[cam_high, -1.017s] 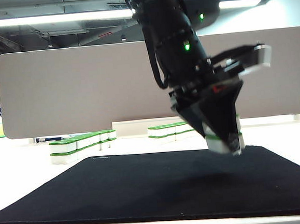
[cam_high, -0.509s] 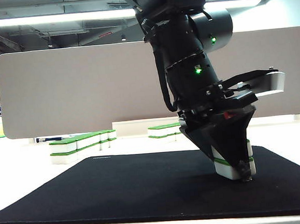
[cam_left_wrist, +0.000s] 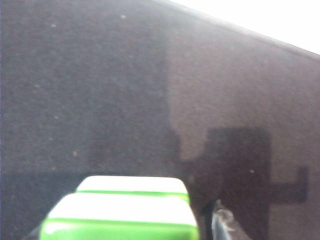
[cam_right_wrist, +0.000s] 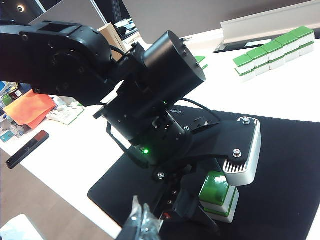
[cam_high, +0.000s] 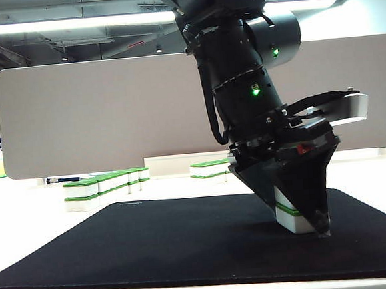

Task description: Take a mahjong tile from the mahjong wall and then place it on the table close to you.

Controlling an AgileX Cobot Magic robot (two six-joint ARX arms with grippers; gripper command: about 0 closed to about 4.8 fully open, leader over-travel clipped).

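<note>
Exterior view shows the left gripper [cam_high: 306, 217] low on the big black mat [cam_high: 154, 241], jaws spreading off two stacked green-and-white tiles [cam_high: 293, 214] set there, so next it should lift away; the right gripper stays unseen.

Worktop [cam_high: 23, 198] spread across the foreground, mat [cam_high: 154, 241] laid flat on it toward the near edge. On the mat's right part, a two-tile stack [cam_high: 294, 217], lower tile on the mat, sat between the fingers of the left gripper [cam_high: 306, 219], reaching down from above with jaws parted either side of the stack; same stack [cam_left_wrist: 122, 215] low and close in the left wrist view, and beside the gripper's body in the right wrist view [cam_right_wrist: 218, 196]. Behind the mat, mahjong wall [cam_high: 102, 185] to the left rear, another row [cam_high: 212, 169] near the middle. Partition panel [cam_high: 104, 118] upright behind both. Right gripper [cam_right_wrist: 142, 220] raised well apart, above the worktop's edge.
</note>
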